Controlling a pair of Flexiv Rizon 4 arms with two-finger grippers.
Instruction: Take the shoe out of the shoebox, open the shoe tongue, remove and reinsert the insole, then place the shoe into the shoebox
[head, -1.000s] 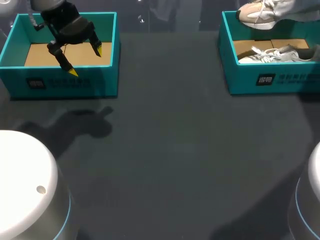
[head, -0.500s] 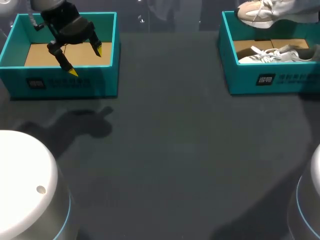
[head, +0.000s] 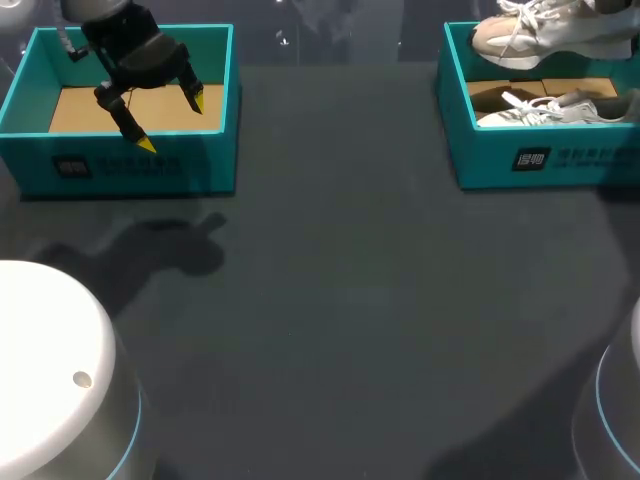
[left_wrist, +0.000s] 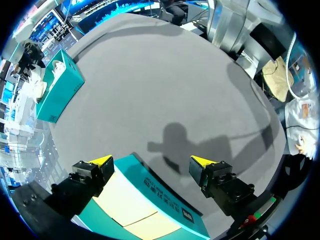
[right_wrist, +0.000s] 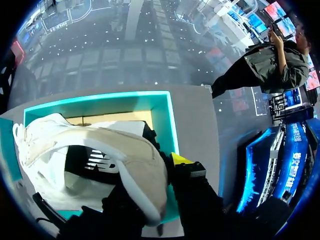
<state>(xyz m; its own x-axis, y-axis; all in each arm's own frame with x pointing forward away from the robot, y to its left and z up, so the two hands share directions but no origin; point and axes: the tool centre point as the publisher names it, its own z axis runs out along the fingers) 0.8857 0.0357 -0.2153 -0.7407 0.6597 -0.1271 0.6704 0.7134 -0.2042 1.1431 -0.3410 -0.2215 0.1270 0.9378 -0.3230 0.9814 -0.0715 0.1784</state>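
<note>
A beige and white shoe (head: 530, 35) hangs above the right teal shoebox (head: 452, 110), which holds a second white shoe (head: 550, 108). In the right wrist view my right gripper (right_wrist: 150, 175) is shut on the heel end of the held shoe (right_wrist: 100, 155), above the open shoebox (right_wrist: 167, 117). One yellow fingertip (right_wrist: 181, 159) shows; the other is hidden behind the shoe. My left gripper (head: 170, 120) hangs open over a second, empty teal box (head: 130, 165) at the far left. In its own view the left gripper (left_wrist: 151, 162) holds nothing above that box's front wall (left_wrist: 150, 185).
Dark grey table (head: 340, 300) spreads between the two boxes. The white bases of my arms (head: 50, 370) stand at the near corners. The right box also shows far off across the table in the left wrist view (left_wrist: 57, 90).
The held shoe has shifted slightly nearer and tilted over the right box. The left arm has not moved.
</note>
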